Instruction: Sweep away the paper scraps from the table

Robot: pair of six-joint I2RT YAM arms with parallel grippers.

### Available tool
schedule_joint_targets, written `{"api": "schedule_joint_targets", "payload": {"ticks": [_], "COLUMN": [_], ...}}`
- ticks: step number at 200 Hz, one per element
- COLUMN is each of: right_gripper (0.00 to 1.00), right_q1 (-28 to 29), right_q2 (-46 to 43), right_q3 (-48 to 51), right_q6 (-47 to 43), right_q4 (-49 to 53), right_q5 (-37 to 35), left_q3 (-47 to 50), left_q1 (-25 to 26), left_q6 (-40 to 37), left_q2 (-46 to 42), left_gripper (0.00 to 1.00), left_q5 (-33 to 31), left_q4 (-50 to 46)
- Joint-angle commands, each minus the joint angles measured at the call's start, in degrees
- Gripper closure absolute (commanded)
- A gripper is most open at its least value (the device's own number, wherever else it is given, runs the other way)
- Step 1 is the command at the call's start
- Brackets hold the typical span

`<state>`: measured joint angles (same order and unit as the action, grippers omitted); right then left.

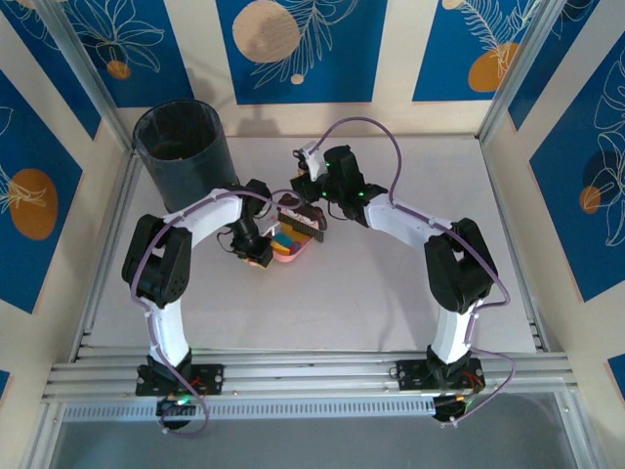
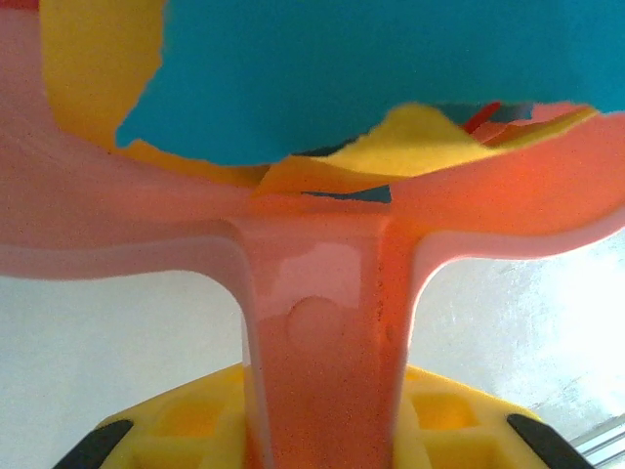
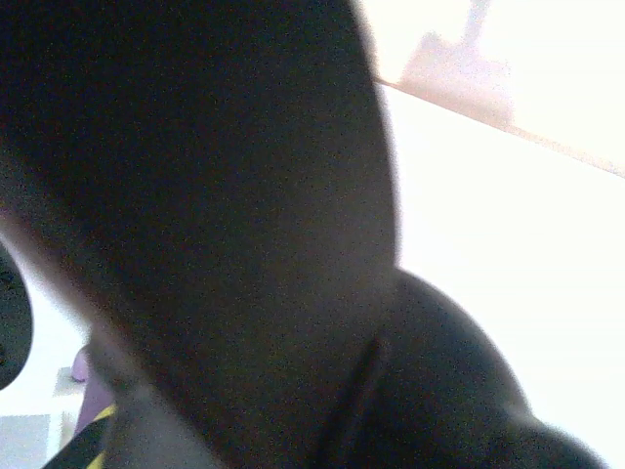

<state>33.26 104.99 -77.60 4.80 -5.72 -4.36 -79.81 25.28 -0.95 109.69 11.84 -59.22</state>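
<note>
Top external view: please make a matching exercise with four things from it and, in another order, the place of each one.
Things:
1 bin
2 dustpan
3 brush
4 paper scraps

Places:
A in the dustpan
B far left corner of the table
C held by the left gripper
D held by the right gripper

Pairs: 1-B, 2-C, 3-D, 4-A

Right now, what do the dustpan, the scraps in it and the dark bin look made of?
The dustpan looks like moulded plastic, pink and semi-glossy: rounded edges, soft highlights on its handle. The paper scraps look like thin matte paper: ragged torn edges, slight curl. The bin is dark grey, probably plastic; its finish is too small to judge.
</note>
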Motion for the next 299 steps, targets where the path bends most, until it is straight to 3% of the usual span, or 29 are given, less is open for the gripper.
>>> {"api": "schedule_joint_targets", "payload": {"ticks": [1,103,230,255,299], "right_gripper": [1.0,1.0,1.0,1.0,1.0], "right_q1": [0.5,-1.34,-3.43,-3.55,-4.35], "right_q2": [-2.04,-8.16,-7.23,-8.08,-10.47], "right_q3": [0.09,6.75,5.81,6.06,8.09], "right_q6": [3.51,10.66,9.74,9.93,12.48], "right_q4": [0.88,-2.67,6.07,5.72,3.15], "right_q5": [-6.63,-21.9,-1.72,-0.82,-7.87], "left_q3": [0.42,0.03,-2.34,-2.55,-2.37], "left_q1": [-0.32,0.29,2.38,2.69,2.76], "left_q6": [0.34,-0.46,-1.51,-1.52,-1.16], "left_q2": [0.72,-0.05,2.98,3.25,2.47], "left_gripper": [1.0,1.0,1.0,1.0,1.0], "left_q5": [1.16,1.79,4.53,4.51,3.5], "left_q4": [-1.43,-0.63,-0.28,-0.28,0.54]}}
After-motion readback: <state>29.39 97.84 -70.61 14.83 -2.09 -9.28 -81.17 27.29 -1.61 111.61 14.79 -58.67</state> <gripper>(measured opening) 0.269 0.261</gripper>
